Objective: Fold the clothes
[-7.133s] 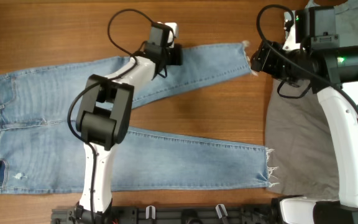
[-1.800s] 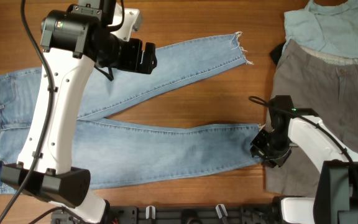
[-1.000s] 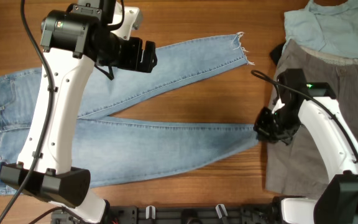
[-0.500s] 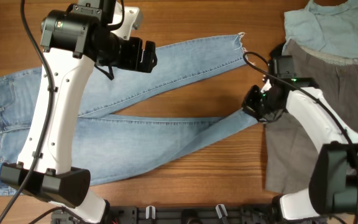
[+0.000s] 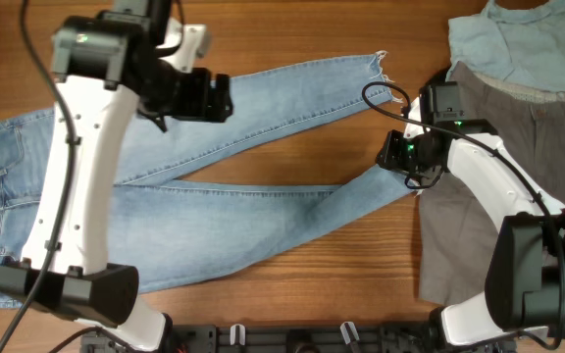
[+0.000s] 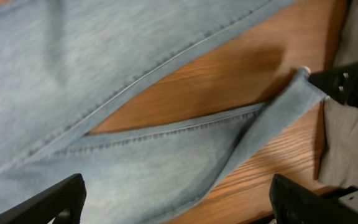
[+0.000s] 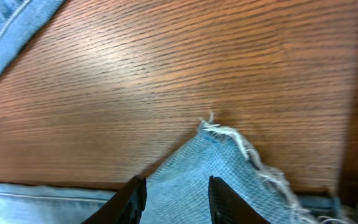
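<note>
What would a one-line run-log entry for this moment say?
left pincer: open, above jeans | right pincer: part open on jeans, at frayed hem

I see light-blue denim jeans (image 5: 263, 211) lying flat on the wood table (image 5: 361, 284), waist at far left, legs running right w/ a narrow V gap btwn them. Upper leg slants up-right to its frayed top hem (image 5: 383, 71). Lower leg's end is twisted, lower hem (image 7: 241, 146) at the part-open right gripper (image 5: 398, 162).

The jeans (image 5: 263, 211) run off the overhead view's left edge at the waist.
</note>
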Tool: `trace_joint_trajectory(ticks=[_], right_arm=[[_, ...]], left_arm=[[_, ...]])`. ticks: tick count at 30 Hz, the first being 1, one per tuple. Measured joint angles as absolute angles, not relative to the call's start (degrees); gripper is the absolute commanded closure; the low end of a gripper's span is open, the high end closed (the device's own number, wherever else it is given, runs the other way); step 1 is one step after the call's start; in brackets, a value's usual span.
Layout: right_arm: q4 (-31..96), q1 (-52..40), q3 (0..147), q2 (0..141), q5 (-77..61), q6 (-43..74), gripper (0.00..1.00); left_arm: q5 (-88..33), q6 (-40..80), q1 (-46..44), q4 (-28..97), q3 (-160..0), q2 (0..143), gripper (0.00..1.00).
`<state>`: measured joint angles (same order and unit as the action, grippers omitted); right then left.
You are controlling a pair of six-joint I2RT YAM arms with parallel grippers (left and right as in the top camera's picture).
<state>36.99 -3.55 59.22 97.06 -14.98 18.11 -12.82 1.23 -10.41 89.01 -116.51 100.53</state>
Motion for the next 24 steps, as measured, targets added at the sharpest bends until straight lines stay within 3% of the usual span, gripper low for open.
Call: trace_joint_trajectory(ticks=[10,13,24], right_arm=[[34.5,-3.4,59.2,97.2,-9.1,12.5,0.72],[34.3,-3.4,58.8,97.2,-8.7,10.6,0.62],[27.7,-3.6,53.6,98.3,-14.0,4.4,0.6]], left_arm=[[-10.2,7.0,5.3,95.6,-116.5,93.0,0.12],[-8.3,7.4,8.7,96.4,-116.5,92.9,0.12],[-5.8,7.7,17.7,94.9,-116.5,92.9,0.11]])
